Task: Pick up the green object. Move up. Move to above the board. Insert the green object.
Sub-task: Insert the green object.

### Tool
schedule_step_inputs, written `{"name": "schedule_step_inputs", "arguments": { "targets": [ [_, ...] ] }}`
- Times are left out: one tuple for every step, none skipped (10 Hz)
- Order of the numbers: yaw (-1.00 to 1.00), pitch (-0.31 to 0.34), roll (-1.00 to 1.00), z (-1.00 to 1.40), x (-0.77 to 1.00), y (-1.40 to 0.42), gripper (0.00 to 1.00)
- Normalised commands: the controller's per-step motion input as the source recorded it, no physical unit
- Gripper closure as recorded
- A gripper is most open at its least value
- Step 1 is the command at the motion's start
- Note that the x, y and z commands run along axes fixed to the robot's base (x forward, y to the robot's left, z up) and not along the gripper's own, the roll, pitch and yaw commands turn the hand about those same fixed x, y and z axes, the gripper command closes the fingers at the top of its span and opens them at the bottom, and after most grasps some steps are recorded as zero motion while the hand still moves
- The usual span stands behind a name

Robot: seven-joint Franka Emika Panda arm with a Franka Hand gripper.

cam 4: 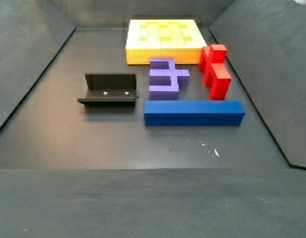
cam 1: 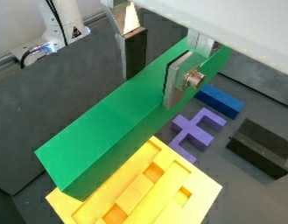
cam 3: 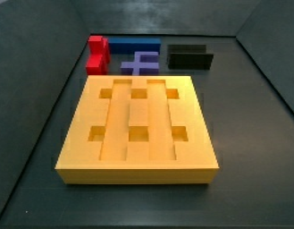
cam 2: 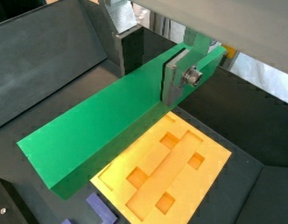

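My gripper (cam 1: pixel 158 68) is shut on the green object (cam 1: pixel 116 127), a long bright-green bar that runs edge-up between the two fingers and slopes away from them. Both wrist views show the same grip, gripper (cam 2: pixel 152 66) on bar (cam 2: pixel 99 127). The yellow-orange board (cam 1: pixel 152 188) with its square holes lies on the floor beneath the bar's free end; it fills more of the picture under the bar (cam 2: pixel 170 171) in a wrist view. In both side views the board (cam 3: pixel 137 167) (cam 4: pixel 134 42) lies flat, and neither the gripper nor the bar shows there.
Beyond the board lie a red block (cam 3: pixel 97 54), a blue block (cam 3: pixel 135 45), a purple cross-shaped piece (cam 3: pixel 140 63) and the dark fixture (cam 3: pixel 189 56). In a side view they are red (cam 4: pixel 215 70), blue (cam 4: pixel 192 113), purple (cam 4: pixel 167 77) and fixture (cam 4: pixel 108 91). Dark walls surround the floor.
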Motion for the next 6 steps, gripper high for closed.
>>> {"name": "schedule_step_inputs", "arguments": {
  "targets": [
    [0.0,0.0,0.0,-0.02,0.0,0.0,1.0],
    [0.0,0.0,0.0,-0.03,0.0,0.0,1.0],
    [0.11,-0.049,0.0,-0.49,0.0,-0.23,1.0],
    [0.17,-0.113,0.01,-0.99,0.0,-0.27,1.0],
    [0.03,-0.063,0.0,-1.0,-0.13,-0.39,1.0],
    [0.02,-0.019,0.0,-1.0,-0.21,-0.33,1.0]
  ]
}}
